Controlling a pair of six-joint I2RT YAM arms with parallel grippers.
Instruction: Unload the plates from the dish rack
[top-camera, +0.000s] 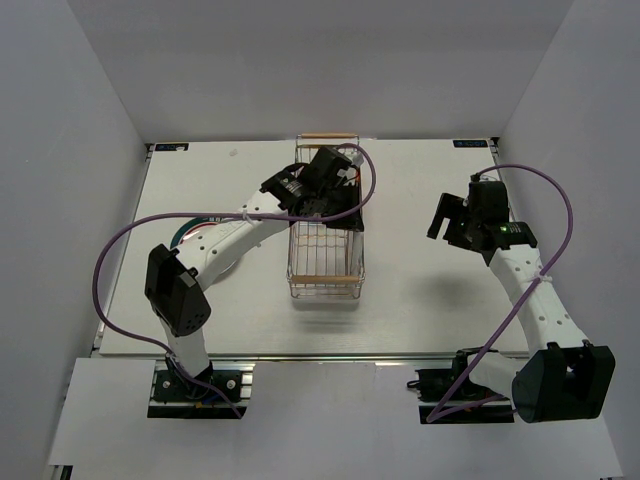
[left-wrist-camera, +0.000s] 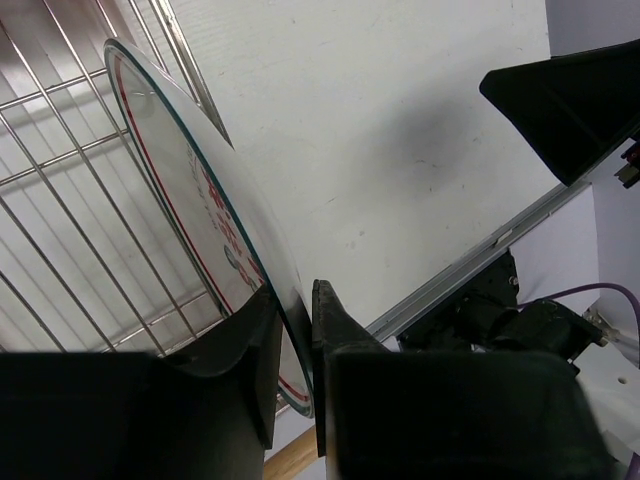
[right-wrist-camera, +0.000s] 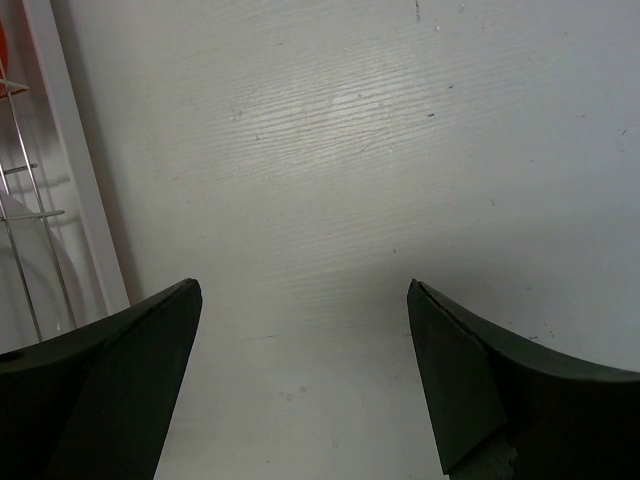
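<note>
The silver wire dish rack (top-camera: 325, 255) with wooden end handles stands mid-table. My left gripper (top-camera: 338, 200) reaches over it and is shut on the rim of a white plate with red marks (left-wrist-camera: 190, 200). The plate stands on edge over the rack wires (left-wrist-camera: 60, 210), pinched between my fingers (left-wrist-camera: 295, 330). In the top view my gripper hides part of this plate. A stack of plates with a teal rim (top-camera: 183, 231) lies on the table under my left arm, mostly covered. My right gripper (top-camera: 442, 215) hovers open and empty over bare table (right-wrist-camera: 305, 300).
The right arm's black parts (left-wrist-camera: 575, 100) show at the upper right of the left wrist view. Rack wires (right-wrist-camera: 20, 220) and an orange-red sliver (right-wrist-camera: 3, 60) show at the left edge of the right wrist view. White walls enclose the table on three sides.
</note>
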